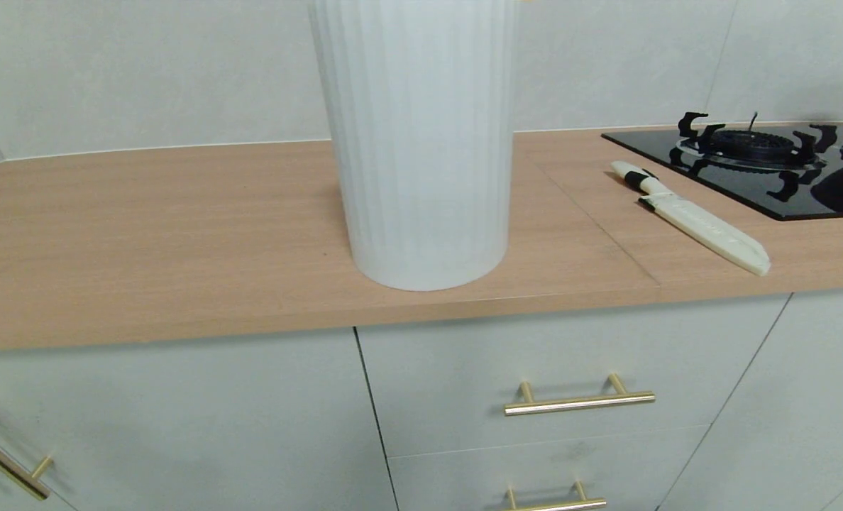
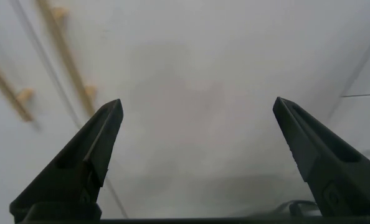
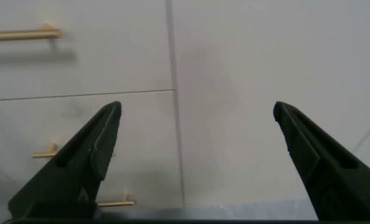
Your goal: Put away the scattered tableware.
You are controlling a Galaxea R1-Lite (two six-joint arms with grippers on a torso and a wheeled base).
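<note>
The left hand (image 2: 197, 104) and the right hand (image 3: 197, 107) are both spread wide (each empty), facing white cabinet fronts (image 3: 247, 74).

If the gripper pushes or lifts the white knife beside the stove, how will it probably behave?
The knife looks stiff and slim, so it should keep its shape when lifted. It lies flat on the wooden counter, so a push would probably make it slide or spin, not roll. Its smooth, low shape may slip from a grip.
</note>
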